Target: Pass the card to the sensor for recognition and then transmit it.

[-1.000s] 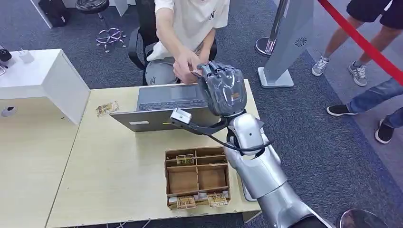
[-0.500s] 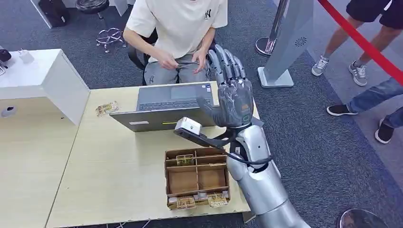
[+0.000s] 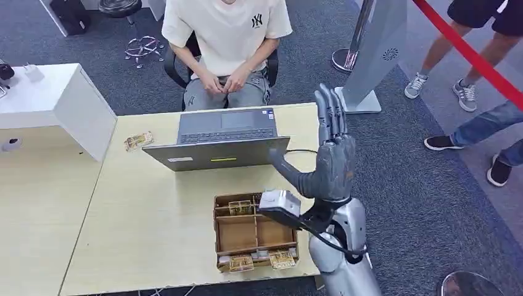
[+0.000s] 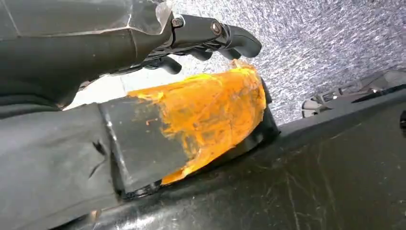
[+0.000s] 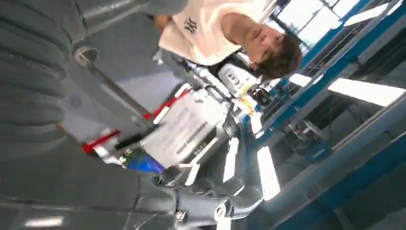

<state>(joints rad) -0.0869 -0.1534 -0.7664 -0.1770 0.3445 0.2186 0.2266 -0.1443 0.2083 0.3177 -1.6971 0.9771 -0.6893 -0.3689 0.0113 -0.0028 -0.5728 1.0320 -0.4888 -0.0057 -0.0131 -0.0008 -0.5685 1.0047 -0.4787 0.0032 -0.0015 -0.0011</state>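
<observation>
1. My right hand [image 3: 330, 154] is raised over the table's near right corner, palm side on, fingers straight and spread, thumb out toward the laptop [image 3: 217, 139]. It holds nothing.
2. I see no card in that hand. The person [image 3: 225, 43] seated beyond the laptop has both hands together in the lap, and I cannot tell whether a card is pinched there. So I judge the handover done, or at least out of my palm.
3. The spare cards sit in the cardboard tray [image 3: 255, 232], below and to the thumb side of my hand: one packet in the far left compartment, more along the near row.
4. If another card is to be fetched, I should lower the hand toward the tray with fingers kept apart, clear of the wrist camera [image 3: 279, 203] that juts over the tray's far edge.
5. One loose packet [image 3: 138, 140] lies far off, beyond the laptop's left corner; the tray is the better source.
6. My left hand [image 4: 143, 62] hangs by the floor, fingers curled in, gripping nothing that I can make out.
</observation>
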